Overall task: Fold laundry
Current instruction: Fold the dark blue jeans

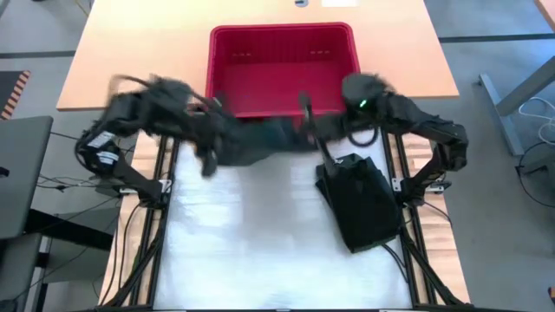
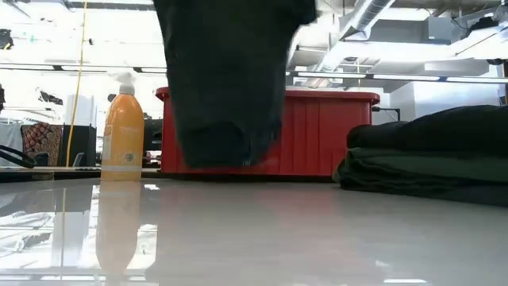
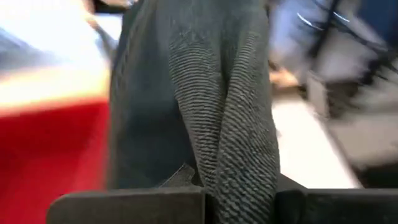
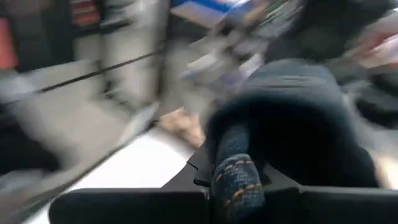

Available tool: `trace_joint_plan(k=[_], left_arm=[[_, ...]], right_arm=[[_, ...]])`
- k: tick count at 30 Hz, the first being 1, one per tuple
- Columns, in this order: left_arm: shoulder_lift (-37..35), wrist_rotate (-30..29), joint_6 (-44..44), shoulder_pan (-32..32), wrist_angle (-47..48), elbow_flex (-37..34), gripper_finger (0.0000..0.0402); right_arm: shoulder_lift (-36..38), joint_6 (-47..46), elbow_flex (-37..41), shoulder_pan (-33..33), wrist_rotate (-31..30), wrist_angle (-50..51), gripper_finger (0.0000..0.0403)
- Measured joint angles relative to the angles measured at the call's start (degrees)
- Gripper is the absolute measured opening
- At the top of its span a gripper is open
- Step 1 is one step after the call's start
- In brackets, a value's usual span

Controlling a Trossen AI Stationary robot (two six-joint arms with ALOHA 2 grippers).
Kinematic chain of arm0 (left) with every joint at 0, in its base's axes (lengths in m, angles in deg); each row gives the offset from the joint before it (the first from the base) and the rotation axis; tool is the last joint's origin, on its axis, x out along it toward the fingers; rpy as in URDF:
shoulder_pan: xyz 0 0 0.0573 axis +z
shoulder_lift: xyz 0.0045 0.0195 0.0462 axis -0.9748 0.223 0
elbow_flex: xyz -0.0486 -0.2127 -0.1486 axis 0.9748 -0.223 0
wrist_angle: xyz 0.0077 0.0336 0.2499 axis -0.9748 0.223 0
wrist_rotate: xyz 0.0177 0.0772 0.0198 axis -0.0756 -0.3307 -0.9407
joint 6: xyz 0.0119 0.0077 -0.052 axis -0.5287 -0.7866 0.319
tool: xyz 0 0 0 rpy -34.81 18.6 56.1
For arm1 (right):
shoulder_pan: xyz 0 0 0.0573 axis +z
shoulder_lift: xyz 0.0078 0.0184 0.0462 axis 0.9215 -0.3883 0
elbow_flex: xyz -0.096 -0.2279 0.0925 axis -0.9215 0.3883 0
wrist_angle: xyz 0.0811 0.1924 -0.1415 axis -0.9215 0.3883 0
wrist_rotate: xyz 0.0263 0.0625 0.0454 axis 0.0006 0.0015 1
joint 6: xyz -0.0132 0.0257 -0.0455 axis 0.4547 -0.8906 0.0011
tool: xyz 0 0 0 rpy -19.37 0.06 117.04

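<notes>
aloft, both arms, garment [image 1: 260,143] between

Non-task items on ur table:
Red basket [image 1: 284,54] sits just behind the claws; orange spray bottle [image 2: 122,127] stands beside it.

Lit brightly and evenly from overhead, with window glare washing out the room behind in the low view and reflections spread over the glossy table [image 2: 262,238]. Smeared by motion blur around both arms from above and across both wrist backgrounds, fabric weave alone crisp.
</notes>
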Motion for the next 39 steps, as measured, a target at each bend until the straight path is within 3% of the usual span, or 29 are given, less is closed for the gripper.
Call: trace_joint_plan(k=[3,6,12,17,21,27,32,35,39], left_arm=[[5.21,2.77,6.29,-6.32,7.24,-0.90,0.0007],[10.90,0.90,10.91,-15.24,6.98,-6.12,0.0007],[19.00,-2.03,18.14,-31.86,-10.29,-19.07,0.0007],[20.01,-5.18,26.01,-37.65,-24.03,-25.63,0.0006],[20.56,-7.89,29.80,-39.95,-34.28,-31.36,0.0006],[22.03,-6.82,29.54,-40.24,-46.73,-36.96,0.0006],[17.12,-3.48,25.62,-35.64,-48.39,-41.75,0.0006],[12.08,-2.20,26.38,-31.66,-51.86,-50.22,0.0006],[4.13,0.28,28.01,-24.66,-61.04,-64.86,0.0006]], right_arm=[[0.17,-1.25,5.00,5.76,4.62,8.24,0.0042],[0.15,-4.82,16.19,13.70,4.69,6.69,0.0042],[0.41,-16.77,38.74,30.42,-2.57,-16.09,0.0042],[1.11,-23.74,44.73,39.74,-14.80,-28.13,0.0042],[0.05,-27.37,47.88,43.64,-20.22,-34.48,0.0042],[-0.85,-29.96,51.94,46.02,-24.36,-42.41,0.0042],[0.18,-31.84,51.91,40.54,-25.39,-41.47,0.0042],[0.50,-34.27,52.14,35.52,-26.69,-37.56,0.0042],[1.86,-34.73,56.63,28.09,-27.15,-39.47,0.0042]])
